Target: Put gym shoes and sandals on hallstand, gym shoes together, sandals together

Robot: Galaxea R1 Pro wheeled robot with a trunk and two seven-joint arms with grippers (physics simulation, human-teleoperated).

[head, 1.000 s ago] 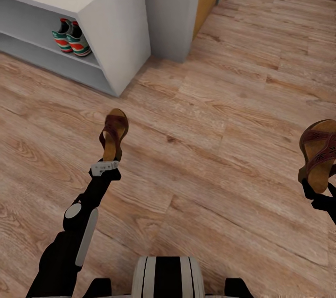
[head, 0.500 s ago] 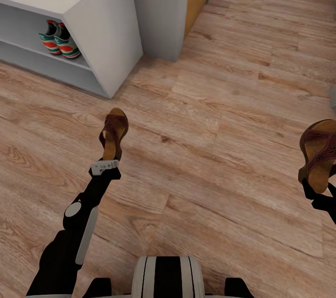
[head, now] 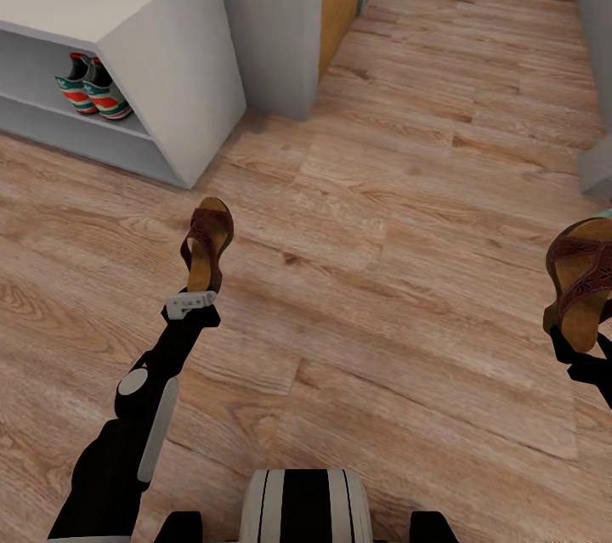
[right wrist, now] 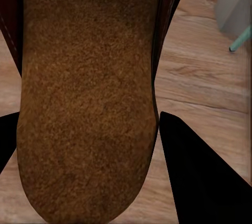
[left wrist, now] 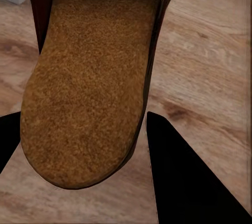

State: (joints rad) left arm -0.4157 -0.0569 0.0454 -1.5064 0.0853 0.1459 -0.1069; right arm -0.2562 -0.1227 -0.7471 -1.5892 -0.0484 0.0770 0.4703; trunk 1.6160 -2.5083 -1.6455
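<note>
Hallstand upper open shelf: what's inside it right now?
Two gym shoes stand side by side inside the hallstand, on its upper open shelf. The shelf's far left runs out of frame, so unseen.

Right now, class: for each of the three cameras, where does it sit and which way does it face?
Head view: on the head, looking forward and down at the corridor floor; both arms show, each pincer holding a sandal.
Left wrist view: near the left pincer, looking along its sandal.
Right wrist view: near the right pincer, looking along its sandal.
Shared: both sandals, floor.
</note>
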